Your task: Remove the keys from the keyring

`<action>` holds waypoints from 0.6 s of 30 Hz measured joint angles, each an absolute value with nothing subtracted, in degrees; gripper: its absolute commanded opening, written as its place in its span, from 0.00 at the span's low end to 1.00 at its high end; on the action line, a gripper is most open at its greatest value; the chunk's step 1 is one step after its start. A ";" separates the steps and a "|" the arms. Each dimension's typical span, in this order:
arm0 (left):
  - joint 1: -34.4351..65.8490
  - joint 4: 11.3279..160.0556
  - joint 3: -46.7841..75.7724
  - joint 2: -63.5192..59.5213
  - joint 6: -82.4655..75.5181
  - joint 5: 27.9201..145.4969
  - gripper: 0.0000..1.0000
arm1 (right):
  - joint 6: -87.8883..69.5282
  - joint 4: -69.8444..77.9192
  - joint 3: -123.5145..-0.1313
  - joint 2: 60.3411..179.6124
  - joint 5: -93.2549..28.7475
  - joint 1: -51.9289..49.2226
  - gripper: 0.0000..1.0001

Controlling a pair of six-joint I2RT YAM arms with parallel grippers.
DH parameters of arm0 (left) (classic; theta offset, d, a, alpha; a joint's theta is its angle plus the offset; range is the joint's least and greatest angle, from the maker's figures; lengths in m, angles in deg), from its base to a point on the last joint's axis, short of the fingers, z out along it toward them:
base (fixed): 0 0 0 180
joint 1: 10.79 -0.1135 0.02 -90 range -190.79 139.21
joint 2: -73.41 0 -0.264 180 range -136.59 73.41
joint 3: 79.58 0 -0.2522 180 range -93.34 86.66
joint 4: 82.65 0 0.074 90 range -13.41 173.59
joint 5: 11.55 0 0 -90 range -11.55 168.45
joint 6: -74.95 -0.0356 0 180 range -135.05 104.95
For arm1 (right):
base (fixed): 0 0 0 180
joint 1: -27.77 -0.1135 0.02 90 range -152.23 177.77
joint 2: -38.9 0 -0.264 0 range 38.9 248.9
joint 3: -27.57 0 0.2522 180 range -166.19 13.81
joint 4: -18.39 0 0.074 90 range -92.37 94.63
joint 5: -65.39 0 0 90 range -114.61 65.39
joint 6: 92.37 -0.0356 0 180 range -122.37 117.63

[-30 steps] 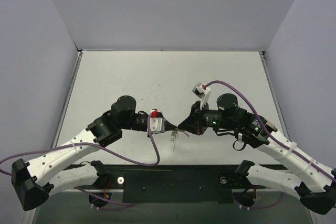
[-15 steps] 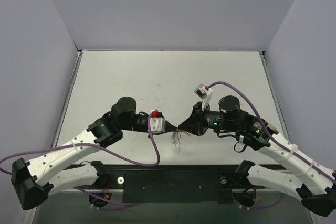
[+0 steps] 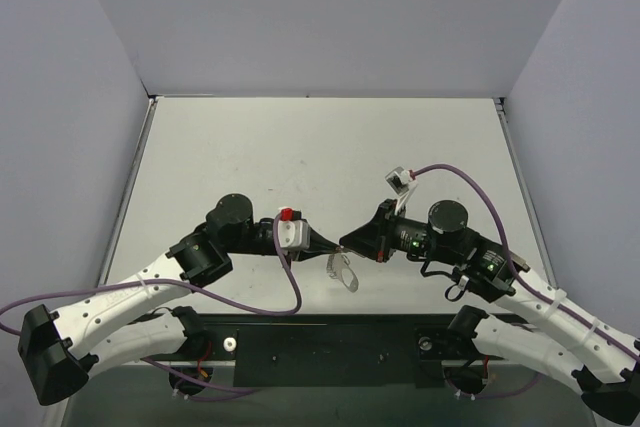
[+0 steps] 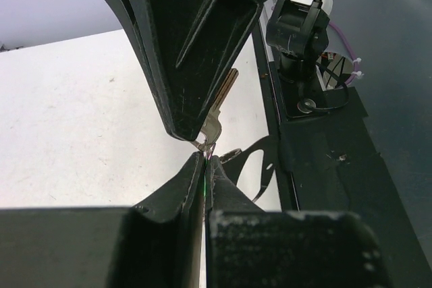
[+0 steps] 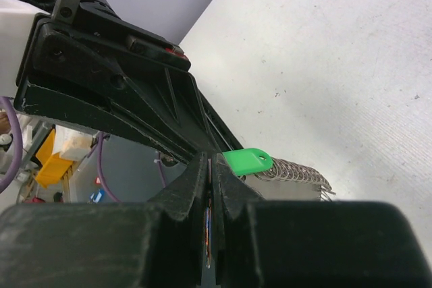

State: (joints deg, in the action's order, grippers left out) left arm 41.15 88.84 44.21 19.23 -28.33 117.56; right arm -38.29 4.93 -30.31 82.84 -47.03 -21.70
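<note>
Both grippers meet tip to tip above the table's near edge. My left gripper (image 3: 333, 244) (image 4: 204, 161) is shut on the thin wire keyring (image 4: 205, 147), pinched edge-on between its fingertips. My right gripper (image 3: 346, 243) (image 5: 210, 160) is shut on a slim silver key (image 4: 223, 98), whose head hangs at the ring and whose blade sticks out behind the right finger. A green tag (image 5: 247, 160) and the silvery linked chain (image 5: 295, 170) lie just past the right fingertips. Loose parts of the bunch (image 3: 343, 273) dangle below the two tips.
The white table (image 3: 300, 147) stretches out behind the grippers, with grey walls on three sides. A black rail (image 3: 330, 342) runs along the near edge below the bunch. Purple cables (image 3: 290, 287) loop off both wrists.
Both arms have shifted and turned at the wrist, with the right elbow moving right and nearer. The tips stay together, and the dangling bunch has swung slightly right.
</note>
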 measured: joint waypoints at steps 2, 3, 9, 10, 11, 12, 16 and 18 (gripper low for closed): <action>41.15 89.52 44.64 19.43 -27.59 117.30 0.00 | -39.58 6.55 -29.04 82.16 -46.61 -21.70 0.00; 41.15 89.87 44.80 19.50 -27.28 117.21 0.00 | -40.21 7.51 -28.32 81.77 -46.39 -21.70 0.00; 41.19 90.29 45.10 19.52 -25.25 116.64 0.00 | -44.45 13.69 -23.64 79.84 -45.39 -21.70 0.00; 41.19 90.29 45.12 19.52 -25.05 116.60 0.00 | -45.22 14.79 -22.85 79.58 -45.23 -21.70 0.00; 41.19 90.29 45.12 19.52 -24.77 116.55 0.00 | -45.74 15.35 -22.37 79.36 -45.13 -21.70 0.00; 41.19 90.29 45.12 19.52 -24.62 116.51 0.00 | -46.27 15.97 -21.83 79.10 -44.99 -21.70 0.00; 41.19 90.59 45.15 19.52 -24.18 116.45 0.00 | -47.51 17.19 -20.91 78.34 -44.56 -21.70 0.00; 41.24 90.88 45.15 19.52 -24.03 116.45 0.00 | -47.75 17.28 -20.78 77.97 -44.38 -21.70 0.00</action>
State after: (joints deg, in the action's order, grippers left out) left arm 41.24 90.88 45.15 19.52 -24.03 116.45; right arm -47.75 17.28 -20.78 77.97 -44.38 -21.70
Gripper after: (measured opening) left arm 0.105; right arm 0.006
